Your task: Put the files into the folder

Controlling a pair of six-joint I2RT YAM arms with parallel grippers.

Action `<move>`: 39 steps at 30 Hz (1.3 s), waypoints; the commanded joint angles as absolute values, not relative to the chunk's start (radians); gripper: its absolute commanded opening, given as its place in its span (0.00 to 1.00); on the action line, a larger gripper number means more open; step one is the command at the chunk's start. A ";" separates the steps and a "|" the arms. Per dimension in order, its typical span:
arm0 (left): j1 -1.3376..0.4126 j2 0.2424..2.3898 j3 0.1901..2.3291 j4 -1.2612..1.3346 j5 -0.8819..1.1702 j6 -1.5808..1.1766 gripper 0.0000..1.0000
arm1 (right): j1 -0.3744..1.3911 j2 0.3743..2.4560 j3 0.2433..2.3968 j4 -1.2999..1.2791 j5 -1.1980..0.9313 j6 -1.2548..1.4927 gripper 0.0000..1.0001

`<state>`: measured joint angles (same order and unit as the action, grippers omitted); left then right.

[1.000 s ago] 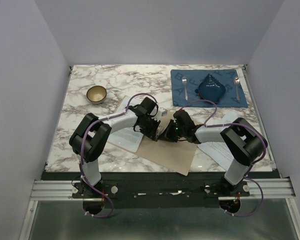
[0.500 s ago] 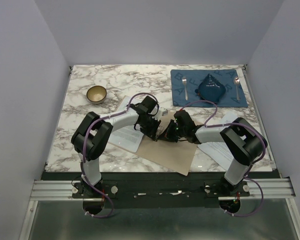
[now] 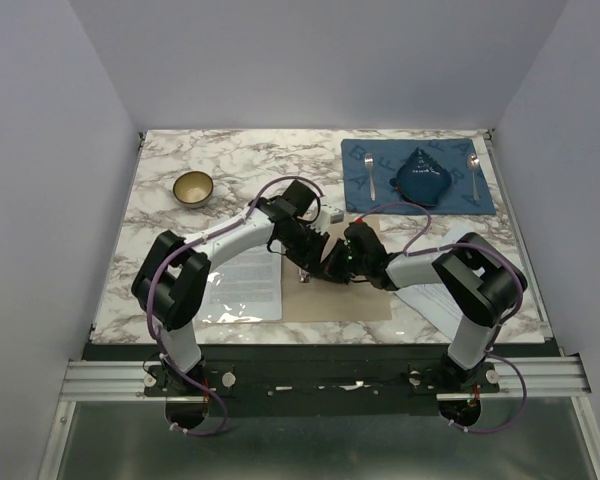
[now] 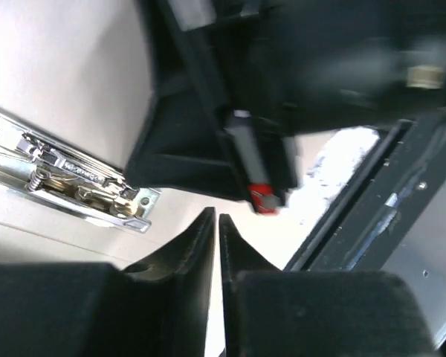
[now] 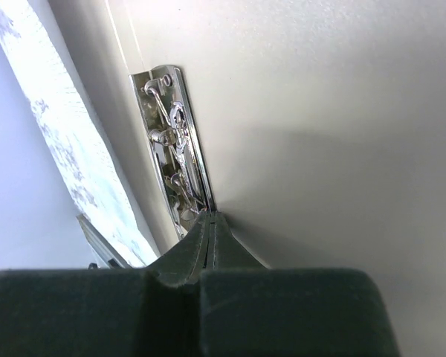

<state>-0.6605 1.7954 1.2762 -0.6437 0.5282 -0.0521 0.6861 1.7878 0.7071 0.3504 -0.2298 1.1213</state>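
Observation:
The tan folder [image 3: 358, 300] lies open and flat near the table's front edge, its metal clip [image 4: 67, 178] [image 5: 175, 149] along the spine. A white printed file [image 3: 242, 285] lies flat against its left side. Another file [image 3: 435, 302] shows partly under the right arm. My left gripper [image 3: 315, 264] [image 4: 215, 216] hovers over the folder beside the clip, its fingers a thin slit apart with nothing between them. My right gripper [image 3: 333, 268] [image 5: 210, 214] is shut, its tips at the near end of the clip on the folder's inner face [image 5: 320, 111].
A small tan bowl [image 3: 193, 187] stands at the back left. At the back right a blue placemat [image 3: 380, 195] carries a fork [image 3: 370, 176], a folded dark blue cloth [image 3: 420, 176] and a spoon [image 3: 474, 172]. The two wrists nearly touch over the folder.
The folder has swung from lying skewed to lying square with the table's front edge. My left gripper has lifted slightly, and more of the left file now shows.

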 commanded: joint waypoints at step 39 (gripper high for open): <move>-0.604 1.723 1.086 -0.485 0.387 -0.149 0.25 | 0.695 1.856 0.618 0.130 -0.074 1.080 0.00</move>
